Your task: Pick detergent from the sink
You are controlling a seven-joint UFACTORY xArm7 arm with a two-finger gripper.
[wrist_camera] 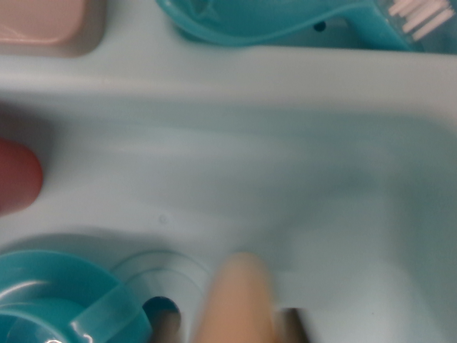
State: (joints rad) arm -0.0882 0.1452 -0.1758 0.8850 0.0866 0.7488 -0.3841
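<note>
The wrist view is close and blurred; most of it is filled by the pale mint-green plastic sink (285,179), its smooth basin floor running across the middle and its raised rim a lighter band above; at the bottom edge a peach-coloured rounded shape (239,300) rises into view with dark patches on either side of its base, but the hand itself cannot be made out, so I cannot tell how far it is open or whether it holds anything; nor can I say with confidence which shape is the detergent. Just beside the peach shape, toward the wrist view's left, sits a round drain ring (161,286) with a dark hole; further left is a teal translucent plastic cup (64,300); a red rounded object (18,175) shows at the left edge; beyond the rim lie a pink block (46,21) and a teal plastic tray (285,21).
</note>
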